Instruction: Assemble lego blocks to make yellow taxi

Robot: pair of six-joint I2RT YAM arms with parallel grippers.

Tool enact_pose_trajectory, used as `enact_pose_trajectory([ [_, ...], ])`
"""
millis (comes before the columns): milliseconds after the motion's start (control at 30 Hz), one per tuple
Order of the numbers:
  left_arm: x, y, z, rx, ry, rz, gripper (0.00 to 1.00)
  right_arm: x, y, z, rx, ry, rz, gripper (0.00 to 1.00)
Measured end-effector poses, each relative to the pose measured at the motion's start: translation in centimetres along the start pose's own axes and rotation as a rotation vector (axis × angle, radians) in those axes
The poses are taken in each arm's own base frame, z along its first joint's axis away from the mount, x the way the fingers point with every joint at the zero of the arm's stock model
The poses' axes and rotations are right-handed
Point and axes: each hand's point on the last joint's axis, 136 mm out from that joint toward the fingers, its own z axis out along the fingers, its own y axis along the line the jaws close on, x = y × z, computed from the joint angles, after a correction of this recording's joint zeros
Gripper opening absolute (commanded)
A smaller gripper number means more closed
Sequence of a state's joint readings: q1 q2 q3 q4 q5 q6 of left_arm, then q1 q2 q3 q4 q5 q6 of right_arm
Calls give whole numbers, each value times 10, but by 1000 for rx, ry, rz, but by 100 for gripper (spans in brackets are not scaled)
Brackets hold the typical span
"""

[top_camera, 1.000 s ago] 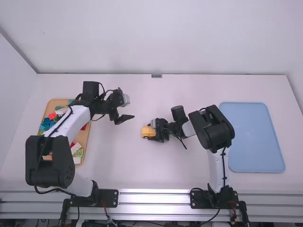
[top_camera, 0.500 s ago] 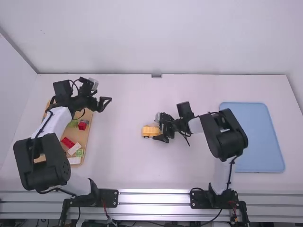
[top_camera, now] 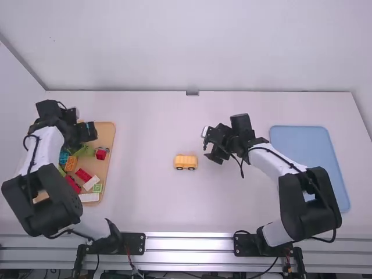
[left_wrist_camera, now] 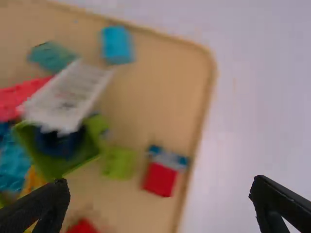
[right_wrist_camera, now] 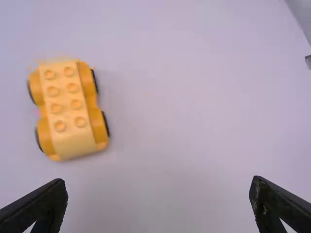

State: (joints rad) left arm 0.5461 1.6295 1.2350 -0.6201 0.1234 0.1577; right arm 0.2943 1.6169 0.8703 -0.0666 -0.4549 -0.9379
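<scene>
On the counter (top_camera: 145, 200), the yellow car (right_wrist_camera: 73, 109) is set apart from the right fingers (right_wrist_camera: 46, 204), which are spread wide. With the left fingers (left_wrist_camera: 46, 204) parted over the block tray (top_camera: 108, 131), another block is probably sought; careful alignment is needed next.

Tan tray (left_wrist_camera: 210, 73) rests on tabletop (left_wrist_camera: 267, 97); inside, white block (left_wrist_camera: 70, 97) overlaps green piece (left_wrist_camera: 43, 158). Lime block (left_wrist_camera: 119, 162) sits near red block (left_wrist_camera: 159, 179).
</scene>
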Motion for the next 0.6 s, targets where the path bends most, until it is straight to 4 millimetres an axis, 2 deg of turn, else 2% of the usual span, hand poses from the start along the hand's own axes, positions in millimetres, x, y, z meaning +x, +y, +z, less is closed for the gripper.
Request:
enact_pose_trajectory([
  [67, 16, 28, -1, -37, 79, -18, 100, 3, -3, 0, 14, 16, -22, 98],
  [133, 22, 42, 1, -42, 113, -21, 98, 4, -4, -1, 20, 18, -35, 99],
  [333, 51, 84, 20, -59, 255, 26, 81, 10, -9, -2, 39, 43, -51, 99],
  [400, 58, 88, 28, -64, 293, 63, 77, 12, -10, -2, 47, 54, -51, 98],
  [600, 73, 91, 43, -39, 366, 177, 74, 14, -13, -2, 63, 75, -57, 99],
])
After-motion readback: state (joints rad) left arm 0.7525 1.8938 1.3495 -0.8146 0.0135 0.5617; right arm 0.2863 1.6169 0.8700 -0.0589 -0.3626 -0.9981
